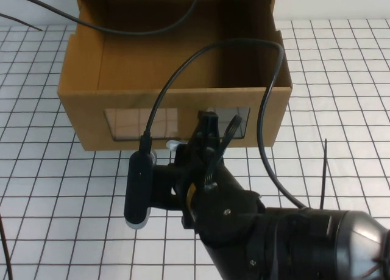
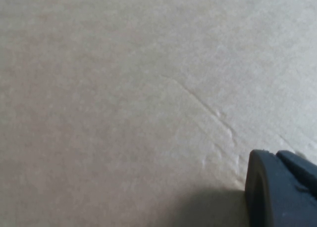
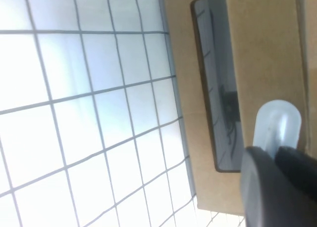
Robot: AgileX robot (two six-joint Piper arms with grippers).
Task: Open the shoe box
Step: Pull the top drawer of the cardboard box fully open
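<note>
Shoe box point(image 1: 183, 100), one: brown cardboard, mid-bench point(image 1: 55, 188), top standing open. You should find it light and stiff but easily dented; take it by a wall edge. Right hand point(image 1: 209, 118), one: clenched, at the box's front wall. Left hand point(image 2: 280, 187), one: close against cardboard; its state you cannot tell.

A white counter point(image 1: 341, 78) ruled with a grid of thin black lines fills the high view from side to side. Past its far edge runs a plain white band point(image 1: 335, 2), wall or backdrop, hard to tell which. The light is bright and even; in the right wrist view glare bleaches the squares point(image 3: 74, 113) almost blank.
</note>
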